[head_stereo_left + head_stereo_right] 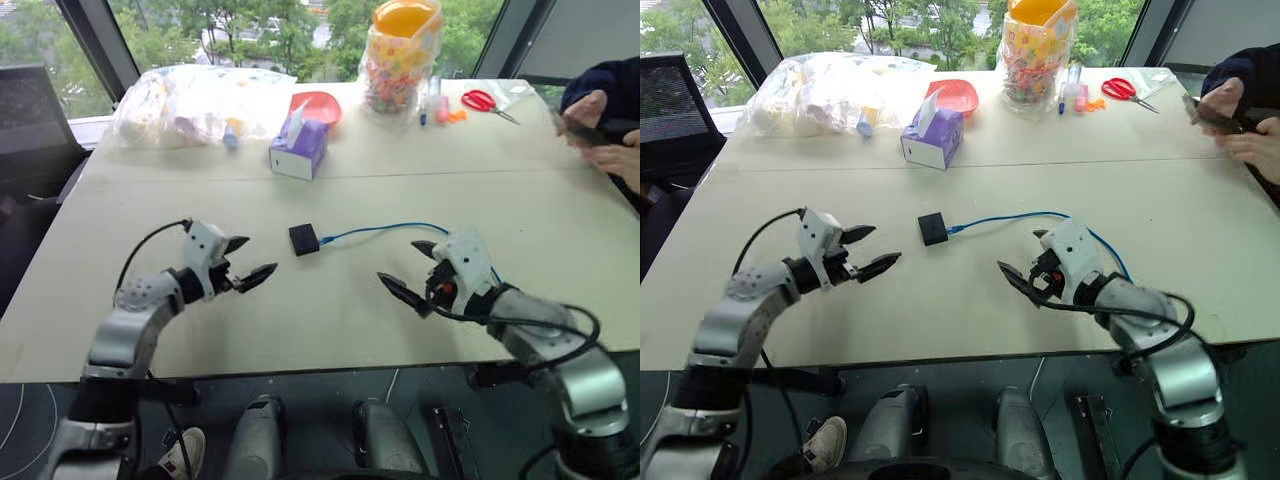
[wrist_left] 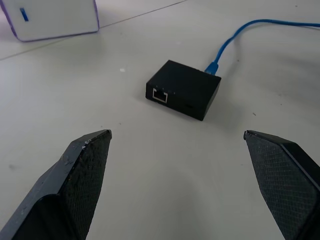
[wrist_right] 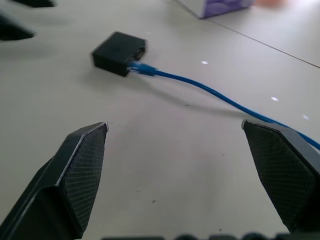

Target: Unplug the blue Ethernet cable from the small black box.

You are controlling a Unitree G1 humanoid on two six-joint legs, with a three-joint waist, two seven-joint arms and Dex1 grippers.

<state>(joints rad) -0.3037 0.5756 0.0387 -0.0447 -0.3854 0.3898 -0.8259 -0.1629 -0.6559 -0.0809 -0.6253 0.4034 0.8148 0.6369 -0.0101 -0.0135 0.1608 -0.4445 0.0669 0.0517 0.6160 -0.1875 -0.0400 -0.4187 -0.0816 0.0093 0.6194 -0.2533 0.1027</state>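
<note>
Pale beige table stood before large windows with green trees behind them. Nearest to the camera, the left gripper and the right gripper hung just above the table, both with their two black fingers spread wide and holding nothing. Each one pointed inward, toward the middle of the table.

Between them and a little further away lay the small matte-black flat box, flat on the table and apart from both grippers. In the left wrist view its near side had an empty port with a light frame. The thin bright-blue Ethernet cable was plugged into the box's right side, then ran in a soft curve to the right and passed behind the right gripper. I could read no writing on the box or the cable.

Further back stood a purple and white tissue box with a white tissue coming out. Behind it were a red shallow bowl, a big clear plastic bag of things, a clear jar of colourful pieces with an orange lid and red-handled scissors. At the far right edge a person's hands in dark sleeves held a dark object.
</note>
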